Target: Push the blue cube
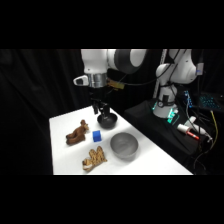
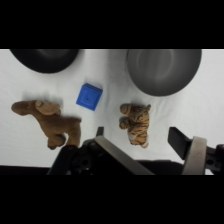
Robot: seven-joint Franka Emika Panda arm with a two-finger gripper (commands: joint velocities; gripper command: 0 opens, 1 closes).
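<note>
Black curtains all around, and a white worktop sitting in the middle of the dark, with some electronics and cables off to the side by the arm's base. The white arm reaches in from there, and its jaws hang up at the far end of the worktop, above the black bowl. From the wrist view the two fingers are spread wide apart with nothing between them, so they're open.

Next biggest is the grey bowl, near the front right. The black bowl is smaller, at the back. Then there's a brown animal figurine on the left and a striped tiger figurine towards the front.

Smallest of the lot is the blue cube. It sits flat on the worktop just beside the brown animal figurine, with the bowls on its other side and the tiger nearer the front, touching nothing as far as I can see.

Progress-wise, I'd say nothing's done yet. The jaws are well above and off to the side of the cube, no contact, so the whole descent and push is left.
</note>
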